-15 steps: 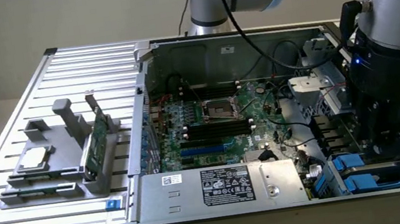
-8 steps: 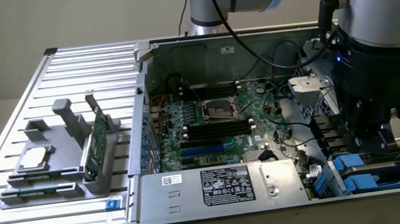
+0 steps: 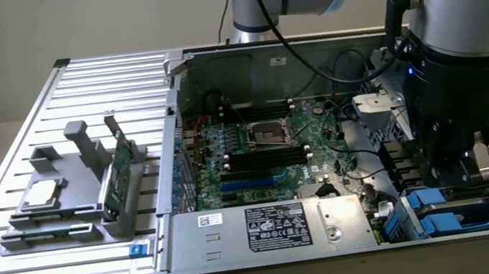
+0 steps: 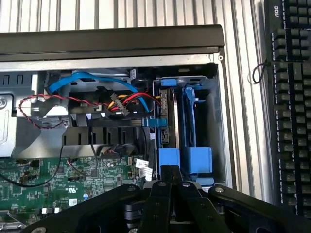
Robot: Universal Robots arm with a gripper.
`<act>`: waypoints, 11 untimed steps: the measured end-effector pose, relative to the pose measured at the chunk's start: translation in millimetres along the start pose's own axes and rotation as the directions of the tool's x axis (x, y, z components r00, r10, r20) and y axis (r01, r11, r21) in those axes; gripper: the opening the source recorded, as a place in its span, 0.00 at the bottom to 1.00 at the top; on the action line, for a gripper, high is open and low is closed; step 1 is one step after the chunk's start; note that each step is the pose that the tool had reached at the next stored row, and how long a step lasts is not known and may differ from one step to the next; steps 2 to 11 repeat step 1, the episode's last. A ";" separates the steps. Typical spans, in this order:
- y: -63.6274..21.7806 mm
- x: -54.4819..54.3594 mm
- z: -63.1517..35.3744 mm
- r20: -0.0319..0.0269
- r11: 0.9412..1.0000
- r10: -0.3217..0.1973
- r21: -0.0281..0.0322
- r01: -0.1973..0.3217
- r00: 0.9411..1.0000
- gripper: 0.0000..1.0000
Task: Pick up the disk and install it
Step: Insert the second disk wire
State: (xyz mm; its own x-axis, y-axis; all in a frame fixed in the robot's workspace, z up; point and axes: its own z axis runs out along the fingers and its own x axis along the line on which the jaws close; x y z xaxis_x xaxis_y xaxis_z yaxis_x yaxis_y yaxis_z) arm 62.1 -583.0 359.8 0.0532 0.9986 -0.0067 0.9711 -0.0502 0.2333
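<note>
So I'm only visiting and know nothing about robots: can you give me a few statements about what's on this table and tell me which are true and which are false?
1. The computer case lies with its side open, motherboard showing. True.
2. The gripper has its fingers wide open. False: they are shut together.
3. The gripper is over the drive bay with the blue plastic carriers, at the case's corner on the exterior view's right. True.
4. A green circuit card stands in the grey holder beside the case. True.
5. A computer mouse lies beside the case in the wrist view. False: it is a black keyboard.
</note>
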 end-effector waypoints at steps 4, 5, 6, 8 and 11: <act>0.0 0.0 0.0 0.000 1.000 0.000 0.000 0.000 1.000 0.11; 0.0 0.0 0.0 0.000 1.000 0.000 0.000 0.000 1.000 0.11; 0.0 0.0 0.0 0.000 1.000 0.000 0.000 0.000 1.000 0.11; 0.0 0.0 0.0 0.000 1.000 0.000 0.000 0.000 1.000 0.11; 0.0 0.0 0.0 0.000 1.000 0.000 0.000 0.000 1.000 0.11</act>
